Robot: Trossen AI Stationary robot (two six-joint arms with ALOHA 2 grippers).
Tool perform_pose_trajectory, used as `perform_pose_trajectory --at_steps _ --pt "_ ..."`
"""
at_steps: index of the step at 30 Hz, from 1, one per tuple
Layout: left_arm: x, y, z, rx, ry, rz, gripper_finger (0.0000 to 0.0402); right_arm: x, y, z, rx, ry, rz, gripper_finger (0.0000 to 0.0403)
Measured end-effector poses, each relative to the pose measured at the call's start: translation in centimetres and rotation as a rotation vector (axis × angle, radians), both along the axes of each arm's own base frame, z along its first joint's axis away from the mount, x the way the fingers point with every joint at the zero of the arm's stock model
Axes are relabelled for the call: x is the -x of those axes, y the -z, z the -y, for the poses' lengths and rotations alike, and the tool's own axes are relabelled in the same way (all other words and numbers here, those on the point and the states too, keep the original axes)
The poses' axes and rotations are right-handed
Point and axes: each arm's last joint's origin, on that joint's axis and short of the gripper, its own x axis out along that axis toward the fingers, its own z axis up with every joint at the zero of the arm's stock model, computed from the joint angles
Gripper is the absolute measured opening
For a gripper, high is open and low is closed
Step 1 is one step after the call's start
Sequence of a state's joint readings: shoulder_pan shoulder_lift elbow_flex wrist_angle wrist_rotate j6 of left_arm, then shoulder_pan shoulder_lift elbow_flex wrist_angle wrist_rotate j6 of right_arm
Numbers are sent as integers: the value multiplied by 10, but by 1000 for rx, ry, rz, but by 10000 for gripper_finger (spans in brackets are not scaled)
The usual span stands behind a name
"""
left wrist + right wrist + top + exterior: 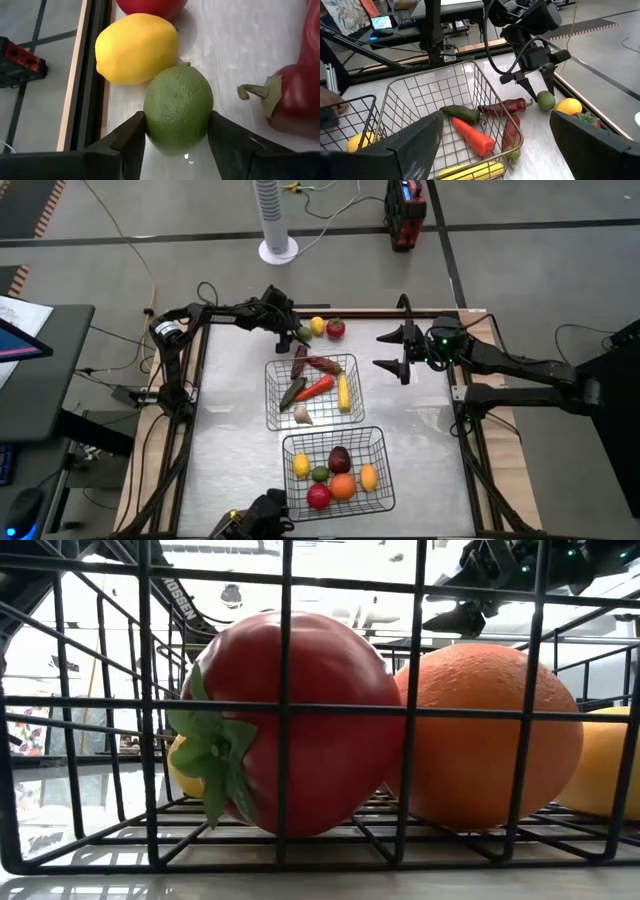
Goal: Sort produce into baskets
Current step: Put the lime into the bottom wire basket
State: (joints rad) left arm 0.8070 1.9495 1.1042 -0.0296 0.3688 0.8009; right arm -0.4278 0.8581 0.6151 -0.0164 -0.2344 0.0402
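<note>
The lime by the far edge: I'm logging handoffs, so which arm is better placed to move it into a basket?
Left. Its fingers already flank the lime beside the lemon. The right gripper hangs open, off to the side.

The left gripper [176,137] has its jaws tight against both sides of a lime [178,108] at the table [420,440] edge — a lemon [136,48] touches the lime on one side, a red pepper [295,100] lies near on the other. The far basket [312,390] stands just beside this cluster. Between that basket and the right gripper [392,350] — bare table, open for passage.
</note>
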Motion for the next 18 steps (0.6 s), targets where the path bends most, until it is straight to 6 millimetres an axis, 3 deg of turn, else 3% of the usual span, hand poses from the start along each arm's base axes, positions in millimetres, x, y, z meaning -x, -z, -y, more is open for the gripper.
perform_pose_trajectory --at_steps 18 --pt "5 -7 3 -25 -14 -58 170 0 2 0 7 -4 -19 393"
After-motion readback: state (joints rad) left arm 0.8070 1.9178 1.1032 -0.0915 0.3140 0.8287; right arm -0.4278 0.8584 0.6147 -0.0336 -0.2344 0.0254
